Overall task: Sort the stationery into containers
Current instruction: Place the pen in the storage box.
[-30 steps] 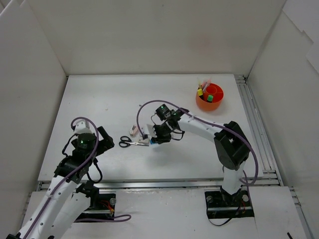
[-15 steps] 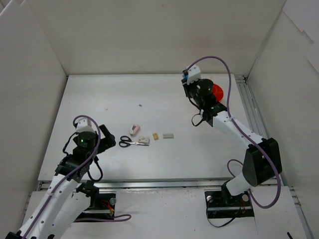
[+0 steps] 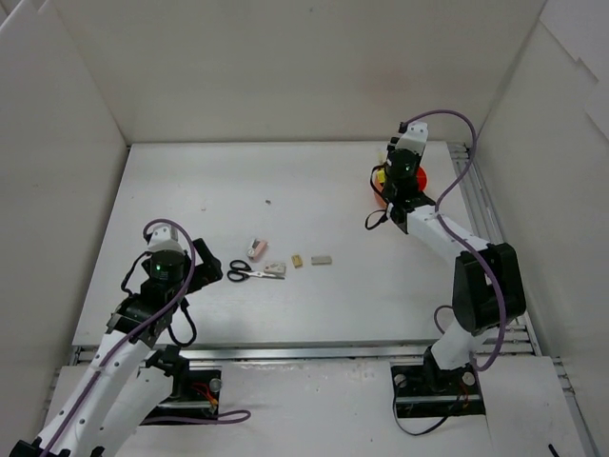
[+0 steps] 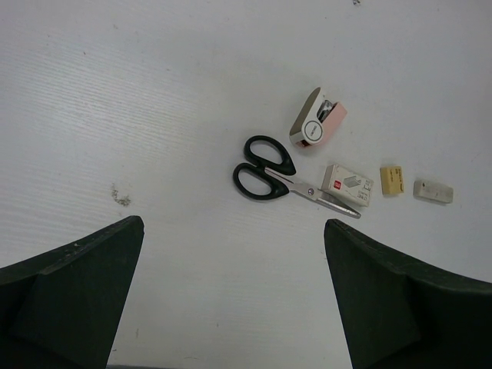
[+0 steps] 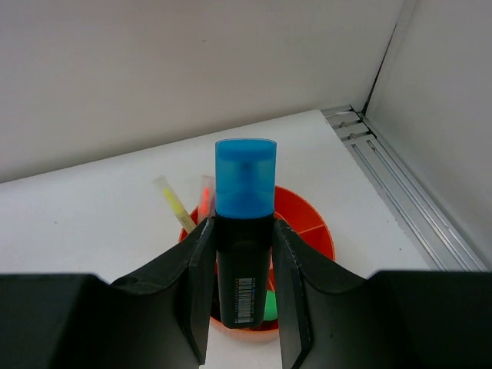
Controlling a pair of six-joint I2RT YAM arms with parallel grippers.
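My right gripper (image 5: 242,254) is shut on a black highlighter with a blue end (image 5: 244,231) and holds it over the orange cup (image 5: 307,223). The cup holds a yellow pen (image 5: 173,201), a red pen (image 5: 206,192) and a green-ended highlighter (image 5: 270,306). From above, the right gripper (image 3: 393,181) hides most of the cup (image 3: 420,178). My left gripper (image 4: 231,307) is open and empty, short of the black-handled scissors (image 4: 269,171). A pink stapler-like item (image 4: 317,127), a white eraser (image 4: 347,184), a beige eraser (image 4: 393,180) and a grey eraser (image 4: 433,191) lie by the scissors (image 3: 244,272).
White walls enclose the table on three sides. A metal rail (image 3: 481,219) runs along the right edge, close to the cup.
My right arm lifted the blue highlighter from beside the scissors, swung to the back right, and now holds it over the cup. The left arm barely moved.
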